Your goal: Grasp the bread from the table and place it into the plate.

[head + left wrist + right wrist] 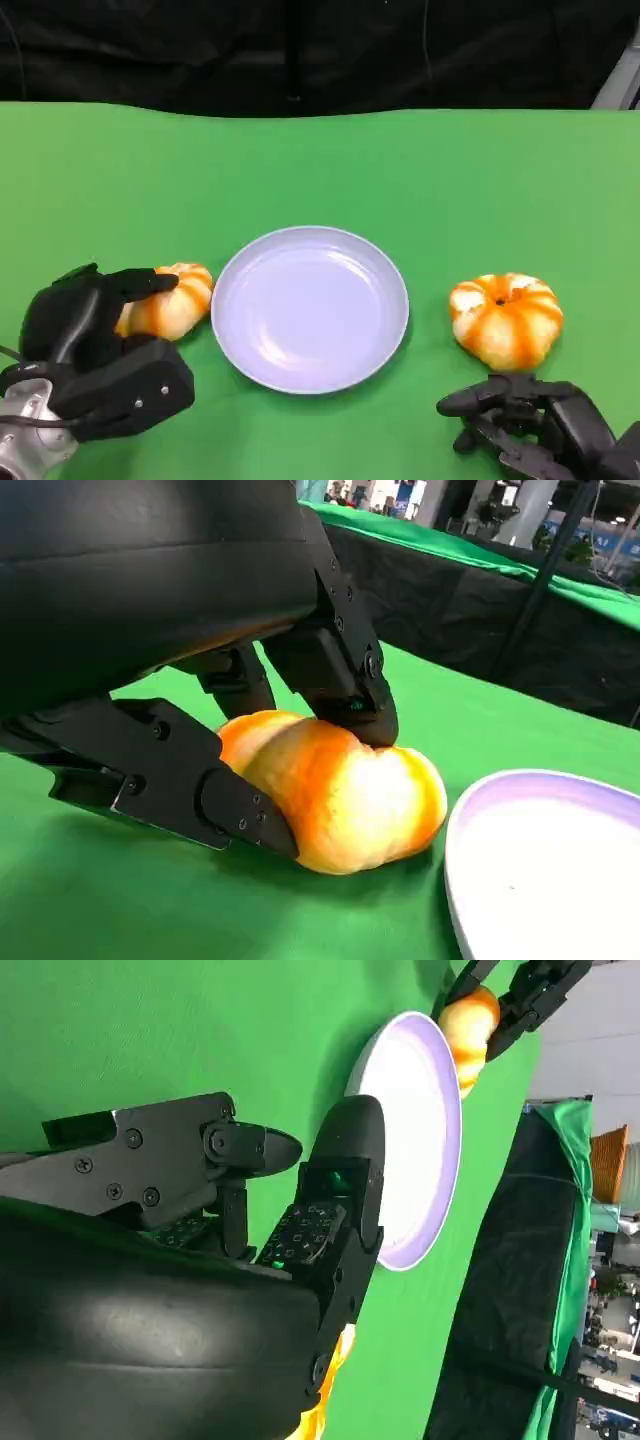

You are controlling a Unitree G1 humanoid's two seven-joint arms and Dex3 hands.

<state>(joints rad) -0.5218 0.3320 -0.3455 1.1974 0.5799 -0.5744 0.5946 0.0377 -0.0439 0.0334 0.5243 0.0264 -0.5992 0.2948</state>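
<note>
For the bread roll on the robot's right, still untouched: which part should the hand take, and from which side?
Grip the roll across its rounded flanks, from above. It is a low ribbed dome lying flat on the table, without a handle. The right hand rests just short of it.

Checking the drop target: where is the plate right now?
In the head view the plate lies at the table's centre, between the bread under the left hand and the other bread.
</note>
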